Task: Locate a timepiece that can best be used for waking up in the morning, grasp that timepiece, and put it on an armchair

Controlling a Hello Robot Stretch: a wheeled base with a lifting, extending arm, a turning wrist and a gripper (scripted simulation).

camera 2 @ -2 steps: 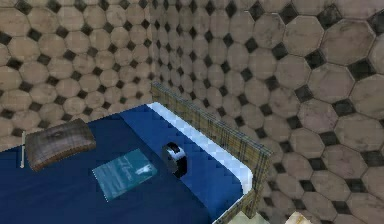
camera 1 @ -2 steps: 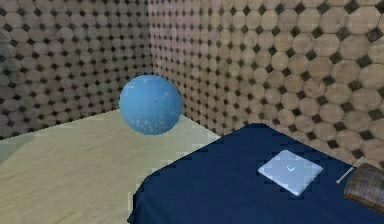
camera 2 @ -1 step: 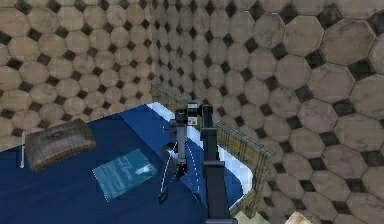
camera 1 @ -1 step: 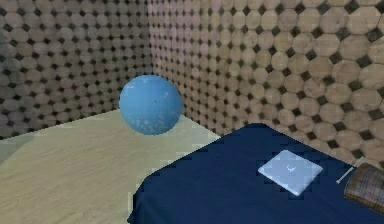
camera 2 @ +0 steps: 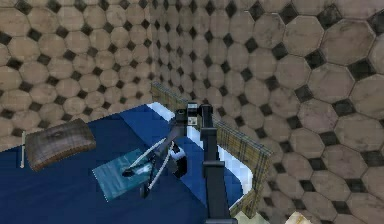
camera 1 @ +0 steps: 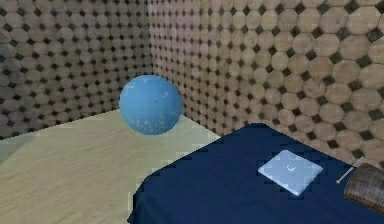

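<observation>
Fingers (camera 2: 143,160) by teal slab (camera 2: 112,178) on bed (camera 2: 60,195)

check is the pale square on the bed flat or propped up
Flat: the pale square lies flush on the dark blue bed.

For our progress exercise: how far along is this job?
Done: robot stands by the blue bed. In hand: the gripper is at a teal flat thing lying there; whether it holds anything cannot be told. Left: grasping the timepiece, placing it on an armchair.
</observation>
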